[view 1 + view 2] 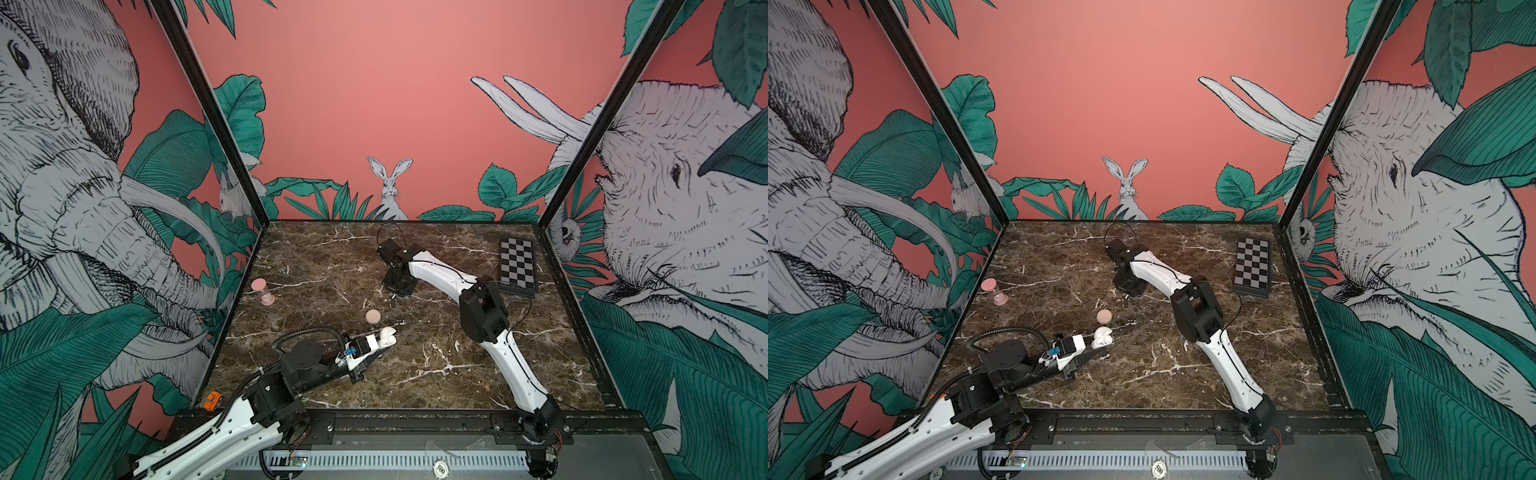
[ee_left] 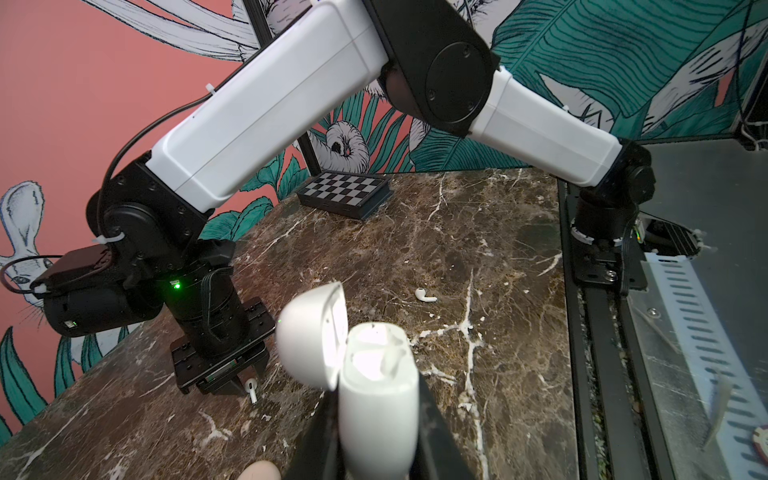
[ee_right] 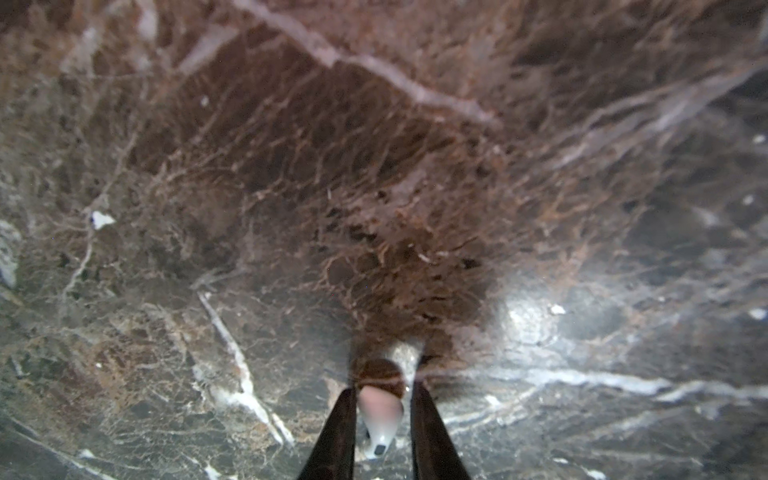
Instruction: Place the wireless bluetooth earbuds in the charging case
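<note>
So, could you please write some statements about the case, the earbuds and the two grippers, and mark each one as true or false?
1. The charging case in the left gripper has its lid open. True.
2. No earbud lies loose on the marble table. False: one earbud lies free on the table, apart from both grippers.
3. The right gripper hangs above the checkered board. False: it is down near the table's middle, with its fingers on either side of another earbud. The board lies at the far right.
4. The left gripper is shut on the charging case. True.
</note>
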